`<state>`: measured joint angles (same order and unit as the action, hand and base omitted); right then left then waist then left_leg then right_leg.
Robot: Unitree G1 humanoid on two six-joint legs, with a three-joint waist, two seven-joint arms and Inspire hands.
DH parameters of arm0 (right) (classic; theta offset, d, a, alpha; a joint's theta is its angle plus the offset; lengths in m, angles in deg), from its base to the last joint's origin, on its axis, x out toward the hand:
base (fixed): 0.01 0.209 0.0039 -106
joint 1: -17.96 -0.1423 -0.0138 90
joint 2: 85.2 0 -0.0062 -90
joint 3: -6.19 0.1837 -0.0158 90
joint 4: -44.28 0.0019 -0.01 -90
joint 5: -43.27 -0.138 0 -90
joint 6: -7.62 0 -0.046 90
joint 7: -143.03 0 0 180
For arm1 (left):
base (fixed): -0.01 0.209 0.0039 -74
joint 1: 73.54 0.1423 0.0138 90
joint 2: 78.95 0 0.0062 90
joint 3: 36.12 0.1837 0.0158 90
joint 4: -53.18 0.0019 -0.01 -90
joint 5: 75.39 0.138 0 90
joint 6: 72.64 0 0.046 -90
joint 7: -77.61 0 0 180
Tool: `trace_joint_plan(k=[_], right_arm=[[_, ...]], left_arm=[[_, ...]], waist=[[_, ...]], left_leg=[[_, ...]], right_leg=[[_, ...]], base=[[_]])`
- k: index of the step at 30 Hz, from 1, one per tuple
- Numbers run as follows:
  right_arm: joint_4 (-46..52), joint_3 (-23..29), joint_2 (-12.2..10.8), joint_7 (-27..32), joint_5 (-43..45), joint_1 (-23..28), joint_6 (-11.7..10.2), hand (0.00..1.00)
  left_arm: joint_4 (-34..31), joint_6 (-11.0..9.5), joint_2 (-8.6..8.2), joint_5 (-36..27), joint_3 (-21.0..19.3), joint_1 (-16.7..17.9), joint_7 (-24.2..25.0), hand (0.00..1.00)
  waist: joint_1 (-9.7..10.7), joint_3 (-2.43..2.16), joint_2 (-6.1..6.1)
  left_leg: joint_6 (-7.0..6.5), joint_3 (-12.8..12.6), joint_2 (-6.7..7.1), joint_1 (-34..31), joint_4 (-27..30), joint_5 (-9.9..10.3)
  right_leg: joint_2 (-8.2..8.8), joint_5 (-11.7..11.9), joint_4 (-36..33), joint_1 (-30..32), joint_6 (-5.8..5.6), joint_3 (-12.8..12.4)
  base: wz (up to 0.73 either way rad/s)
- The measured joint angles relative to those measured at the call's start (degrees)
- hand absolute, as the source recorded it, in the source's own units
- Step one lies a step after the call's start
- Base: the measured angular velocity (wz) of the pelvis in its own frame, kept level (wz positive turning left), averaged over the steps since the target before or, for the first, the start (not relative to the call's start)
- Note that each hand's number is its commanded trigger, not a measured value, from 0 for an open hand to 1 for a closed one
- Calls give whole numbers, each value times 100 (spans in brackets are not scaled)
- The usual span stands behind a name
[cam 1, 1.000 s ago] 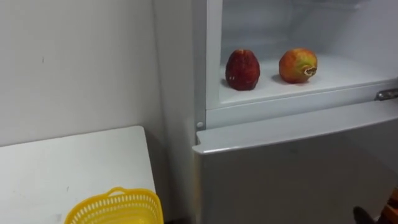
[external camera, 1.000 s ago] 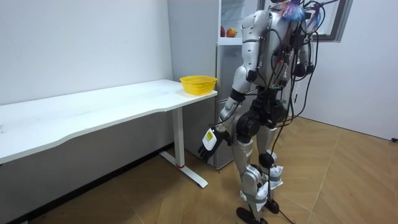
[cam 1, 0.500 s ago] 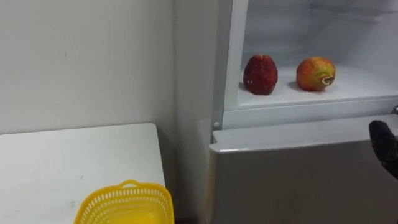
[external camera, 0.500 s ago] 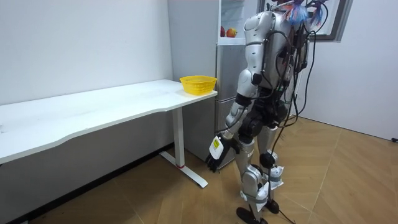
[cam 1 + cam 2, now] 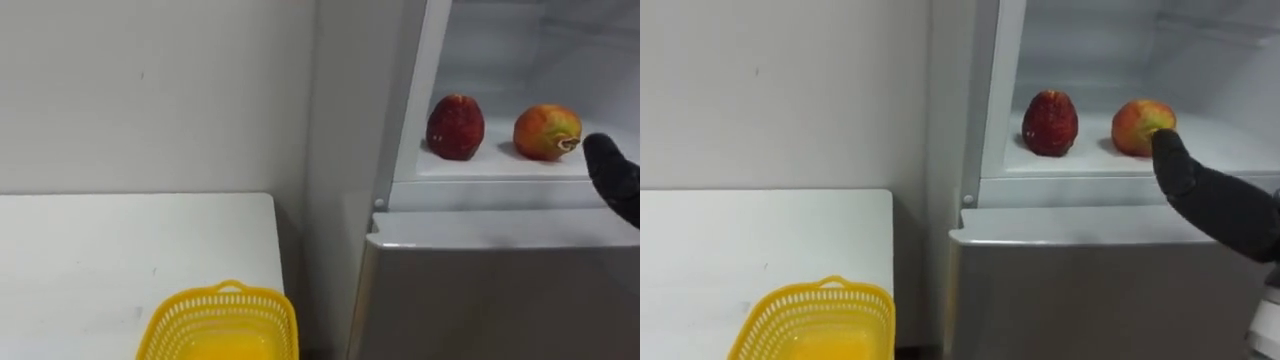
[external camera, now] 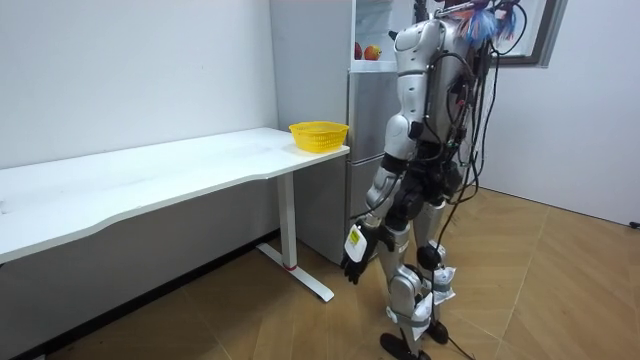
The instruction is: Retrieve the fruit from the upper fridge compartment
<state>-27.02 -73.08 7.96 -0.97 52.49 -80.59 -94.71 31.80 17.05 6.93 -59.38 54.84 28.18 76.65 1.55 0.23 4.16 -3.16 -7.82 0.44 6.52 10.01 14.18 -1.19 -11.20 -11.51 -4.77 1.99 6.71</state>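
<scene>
The upper fridge compartment [image 5: 1110,40] stands open, and its white shelf [image 5: 1240,150] carries the things to be fetched: a dark red fruit [image 5: 1050,123] and, well apart to its right, an orange-red fruit [image 5: 1135,122], both near the front edge where an arm can reach them. The right hand [image 5: 1200,195] stretches in over the shut lower door [image 5: 1090,290] with its fingers [image 5: 1165,150] straight and together, holding nothing. Their tips are still short of the orange-red fruit, and do not touch it yet. This looks like the approach to a grasp. The left hand [image 6: 355,258] hangs low by the legs. A yellow basket [image 5: 780,305] waits on the white table [image 5: 740,240], just beside the fridge, probably to receive the fruit. The table runs along a plain pale wall [image 5: 790,90], over a wood floor [image 6: 250,320].
</scene>
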Motion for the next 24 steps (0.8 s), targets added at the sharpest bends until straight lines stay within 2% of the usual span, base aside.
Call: trace_joint_plan(k=[3, 12, 17, 24], right_arm=[[-179, -60, 89, -70, -12, -78, 54, 0], [-658, -291, 89, -474, -78, -367, 184, 0], [-677, -292, 89, -514, -96, -389, 215, 0], [-913, -334, 88, -752, -60, -503, 254, 0]], left_arm=[[1, 29, 12, 43, -1, -30, 0, 0], [-4, 129, 9, 58, -12, -105, 134, 0], [-6, 172, 6, 126, -13, -111, 267, 0], [-8, 263, 9, 349, -13, -138, 504, 0]], waist=[[-80, 0, 13], [-357, 10, 5], [-360, 14, 21], [-435, 19, 19]], left_leg=[[4, 27, 0, 2, 8, -2], [2, 63, 23, -78, 136, -4], [3, 187, 29, -88, 171, -7], [4, 198, 30, -103, 142, -7]], right_leg=[[3, 0, 14, -17, 0, 66], [20, 1, 81, -38, -1, 154], [44, 1, 85, -87, -1, 277], [65, 1, 77, -107, 0, 290]], base=[[8], [3], [12], [1]])
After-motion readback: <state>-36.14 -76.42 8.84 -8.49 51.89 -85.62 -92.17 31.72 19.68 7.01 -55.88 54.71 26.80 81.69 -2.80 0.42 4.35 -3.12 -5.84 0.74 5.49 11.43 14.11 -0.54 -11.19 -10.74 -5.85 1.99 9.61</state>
